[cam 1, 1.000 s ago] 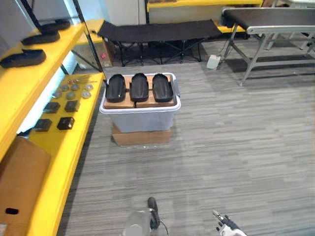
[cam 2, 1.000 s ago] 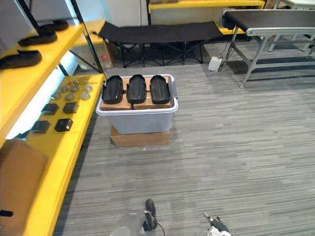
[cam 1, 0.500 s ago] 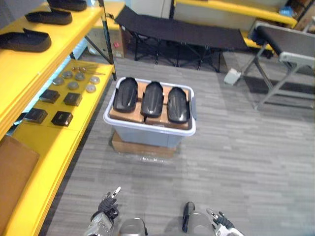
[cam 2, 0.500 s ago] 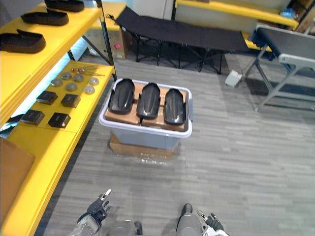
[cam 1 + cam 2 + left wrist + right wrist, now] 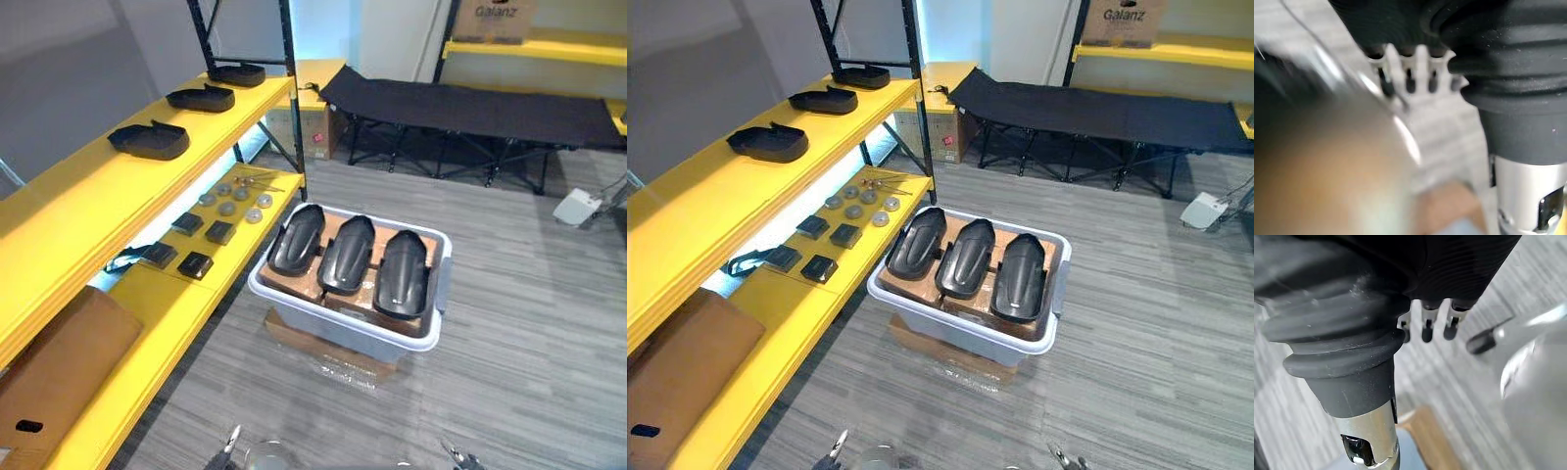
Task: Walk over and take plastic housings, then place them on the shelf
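My left hand (image 5: pixel 1421 66) hangs low at my side, fingers loose and nearly straight, gripping nothing. My right hand (image 5: pixel 1426 320) hangs the same way, fingers slack and apart from everything. Ahead of both hands, well apart from them and roughly midway between the two, a grey bin (image 5: pixel 960 335) stands on a flat cardboard box (image 5: pixel 931 350) on the floor. Three black plastic housings (image 5: pixel 346 254) lie side by side across the brown cardboard in the top of the bin. Beyond my left hand, on its outer side, runs the yellow shelf (image 5: pixel 88 211); three more dark housings (image 5: pixel 149 140) sit in a row on its upper level, far from either hand.
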You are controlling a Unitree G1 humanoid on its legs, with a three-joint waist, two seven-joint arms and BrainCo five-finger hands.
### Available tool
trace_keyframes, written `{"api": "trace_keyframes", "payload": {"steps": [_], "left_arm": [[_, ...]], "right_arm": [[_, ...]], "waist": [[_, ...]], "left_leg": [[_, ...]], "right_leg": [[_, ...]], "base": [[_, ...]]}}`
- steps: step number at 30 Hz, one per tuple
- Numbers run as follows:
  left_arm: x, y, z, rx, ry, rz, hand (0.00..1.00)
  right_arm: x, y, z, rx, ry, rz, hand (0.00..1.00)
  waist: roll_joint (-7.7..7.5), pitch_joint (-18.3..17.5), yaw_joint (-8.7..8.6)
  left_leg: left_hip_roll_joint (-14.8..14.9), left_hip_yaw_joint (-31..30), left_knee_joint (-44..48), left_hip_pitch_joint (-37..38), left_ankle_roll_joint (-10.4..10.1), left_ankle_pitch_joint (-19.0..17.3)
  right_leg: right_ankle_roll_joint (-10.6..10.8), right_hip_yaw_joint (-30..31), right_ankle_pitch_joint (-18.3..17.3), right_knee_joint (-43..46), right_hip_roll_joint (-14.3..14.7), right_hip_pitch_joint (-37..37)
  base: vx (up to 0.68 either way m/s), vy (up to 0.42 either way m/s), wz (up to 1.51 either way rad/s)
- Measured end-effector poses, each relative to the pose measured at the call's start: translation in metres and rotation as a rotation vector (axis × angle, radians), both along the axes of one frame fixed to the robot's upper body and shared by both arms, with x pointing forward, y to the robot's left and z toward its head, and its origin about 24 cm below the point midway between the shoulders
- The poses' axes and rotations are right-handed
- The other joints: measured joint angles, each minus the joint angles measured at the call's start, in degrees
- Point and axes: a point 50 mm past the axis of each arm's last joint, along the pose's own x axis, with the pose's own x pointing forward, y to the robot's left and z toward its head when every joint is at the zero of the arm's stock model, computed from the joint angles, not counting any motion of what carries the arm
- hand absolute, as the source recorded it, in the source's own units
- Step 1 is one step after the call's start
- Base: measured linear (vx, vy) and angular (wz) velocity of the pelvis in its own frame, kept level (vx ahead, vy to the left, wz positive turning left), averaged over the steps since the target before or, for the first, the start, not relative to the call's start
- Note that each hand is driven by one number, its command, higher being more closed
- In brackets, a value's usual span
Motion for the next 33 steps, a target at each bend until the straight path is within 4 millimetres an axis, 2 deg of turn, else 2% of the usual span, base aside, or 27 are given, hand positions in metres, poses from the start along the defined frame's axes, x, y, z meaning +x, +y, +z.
{"api": "trace_keyframes", "payload": {"steps": [1,2,4,7,9,12,13,15,18,19,22,24,25,26,27,28,29,30,31,33], "left_arm": [[-0.008,0.012,0.001,0.044,0.026,-0.03,0.0],[-0.008,0.024,0.003,0.09,0.033,-0.084,0.0],[-0.001,0.034,0.006,0.134,0.025,-0.155,0.0],[0.017,0.029,0.008,0.155,-0.029,-0.242,0.0],[0.025,0.03,0.01,0.176,-0.066,-0.273,0.0],[0.048,0.025,0.016,0.195,-0.148,-0.359,0.0],[0.056,0.023,0.018,0.194,-0.171,-0.388,0.0],[0.062,0.021,0.019,0.184,-0.183,-0.4,0.0],[0.056,-0.001,0.013,0.111,-0.158,-0.419,0.0],[0.052,-0.002,0.012,0.097,-0.147,-0.398,0.0],[0.042,-0.003,0.008,0.08,-0.114,-0.326,0.0],[0.044,0.001,0.01,0.088,-0.125,-0.28,0.0],[0.046,0.012,0.013,0.131,-0.148,-0.252,0.0],[0.044,0.011,0.013,0.133,-0.147,-0.257,0.0],[0.045,0.008,0.012,0.127,-0.152,-0.256,0.0],[0.047,0.003,0.013,0.121,-0.165,-0.259,0.0],[0.049,0.005,0.014,0.128,-0.176,-0.252,0.0],[0.049,0.011,0.015,0.155,-0.169,-0.28,0.0],[0.047,0.021,0.016,0.204,-0.143,-0.347,0.0],[0.045,0.03,0.017,0.259,-0.116,-0.458,0.0]], "right_arm": [[0.0,0.011,-0.003,0.031,0.002,-0.001,0.0],[-0.002,0.025,-0.006,0.07,0.007,-0.009,0.0],[0.001,0.039,-0.009,0.114,0.005,-0.022,0.0],[0.0,0.04,-0.009,0.104,0.0,-0.025,0.0],[0.0,0.038,-0.008,0.086,-0.008,-0.021,0.0],[0.004,0.04,-0.008,0.081,-0.017,0.007,0.0],[0.006,0.044,-0.008,0.082,-0.02,0.033,0.0],[0.012,0.044,-0.007,0.061,-0.025,0.056,0.0],[0.008,0.032,-0.005,0.002,-0.027,0.045,0.0],[0.008,0.027,-0.004,-0.017,-0.029,0.044,0.0],[0.014,0.02,-0.001,-0.059,-0.066,0.077,0.0],[0.019,0.019,0.002,-0.08,-0.093,0.103,0.0],[0.025,0.021,0.003,-0.079,-0.114,0.117,0.0],[0.03,0.016,0.005,-0.102,-0.132,0.124,0.0],[0.034,0.012,0.007,-0.12,-0.144,0.124,0.0],[0.038,0.005,0.01,-0.153,-0.163,0.123,0.0],[0.045,0.006,0.012,-0.16,-0.185,0.122,0.0],[0.05,0.012,0.012,-0.157,-0.201,0.136,0.0],[0.058,0.021,0.013,-0.152,-0.221,0.153,0.0],[0.066,0.02,0.018,-0.191,-0.246,0.141,0.0]], "waist": [[-2.05,-0.5,-0.05],[-4.84,-0.8,-0.16],[-6.73,-0.7,0.17],[-4.47,-1.0,-0.01],[-3.65,-1.7,-0.66],[-3.43,-1.8,-1.26],[-3.39,-1.8,-1.23],[-3.67,-2.1,-1.43],[-1.42,-2.7,-1.68],[-0.9,-2.9,-1.66],[-0.37,-3.1,-1.69],[-0.88,-1.4,-1.38],[-2.39,-0.3,-1.14],[-1.99,-0.1,-1.25],[-1.61,0.1,-1.44],[-0.68,0.5,-1.54],[-1.72,1.1,-0.89],[-2.02,1.0,-0.79],[-2.98,1.0,-0.64],[-3.98,1.0,-0.63]], "left_leg": [[-2.9,1.1,-0.6,0.1,1.0,-0.6],[-5.3,2.3,-0.8,-0.2,1.6,-1.0],[-7.8,3.1,-0.5,-0.1,2.7,-2.4],[-8.4,4.9,-0.7,1.4,3.9,-4.3],[-9.0,5.6,-2.2,2.3,4.2,-4.4],[-8.4,5.6,-3.2,2.7,4.7,-4.0],[-7.5,5.7,-3.6,2.7,4.7,-4.0],[-6.6,5.9,-4.0,2.7,4.7,-4.0],[-4.6,7.5,-4.6,4.1,3.4,-3.3],[-3.9,8.0,-4.9,5.1,2.4,-2.7],[-2.0,9.7,-1.3,5.7,2.1,-2.5],[0.2,9.8,8.9,3.7,2.1,-2.5],[1.0,8.0,17.3,-0.2,2.9,-3.0],[-0.5,4.9,15.8,-1.4,0.9,-7.7],[-1.6,3.6,13.3,-2.0,1.2,-8.0],[-3.6,2.0,5.4,-2.2,2.1,-4.9],[-5.6,2.6,4.0,-1.5,2.7,-3.5],[-6.4,2.8,3.7,-1.4,2.7,-3.5],[-7.1,3.3,3.6,-1.6,2.7,-3.5],[-7.6,3.4,3.3,-2.4,2.8,-3.5]], "right_leg": [[1.0,0.3,0.5,-0.6,-2.7,-0.5],[2.1,0.5,1.2,-1.0,-5.1,-1.2],[3.0,0.4,3.3,-1.3,-7.5,-1.3],[-1.0,-0.1,7.2,0.1,-8.0,-2.1],[-1.8,-0.2,8.9,0.1,-8.1,-2.6],[-2.6,-0.1,8.4,-0.9,-6.5,-3.1],[-3.5,0.2,8.1,-3.0,-4.7,-2.9],[-3.4,-0.1,8.5,-4.9,-3.4,-2.5],[-3.4,0.1,8.5,-5.5,-1.5,-2.6],[-3.4,0.2,8.5,-5.5,-1.0,-2.2],[-3.1,0.3,8.1,-4.0,-0.3,-1.7],[-2.9,0.2,7.4,-1.3,-0.6,-1.1],[-3.2,0.8,7.0,-1.5,-1.9,0.4],[-3.2,1.7,6.9,-1.8,-2.7,1.1],[-3.2,1.9,6.9,-1.8,-3.0,1.2],[-2.1,1.8,6.8,-1.8,-3.4,0.9],[0.2,1.6,6.0,-2.0,-4.7,0.9],[0.4,1.4,5.8,-2.0,-5.3,0.6],[0.3,1.6,5.6,-1.8,-6.1,-0.4],[0.3,1.6,5.6,-1.5,-6.3,-1.7]], "base": [[0.19,0.372,-0.16],[0.16,0.281,-0.15],[0.15,0.233,-0.16],[0.12,0.189,-0.24],[0.15,0.159,-0.13],[0.17,0.038,-0.07],[0.07,-0.061,-0.21],[0.09,-0.136,-0.31],[0.09,-0.14,-0.34],[0.08,-0.124,-0.4],[0.06,-0.121,-0.32],[0.02,-0.103,-0.32],[0.03,-0.005,-0.25],[0.04,0.047,-0.23],[0.03,0.144,-0.22],[0.01,0.155,-0.31],[0.01,0.136,-0.34],[0.01,0.097,-0.34],[-0.02,0.078,-0.23],[-0.04,0.062,-0.15]]}}
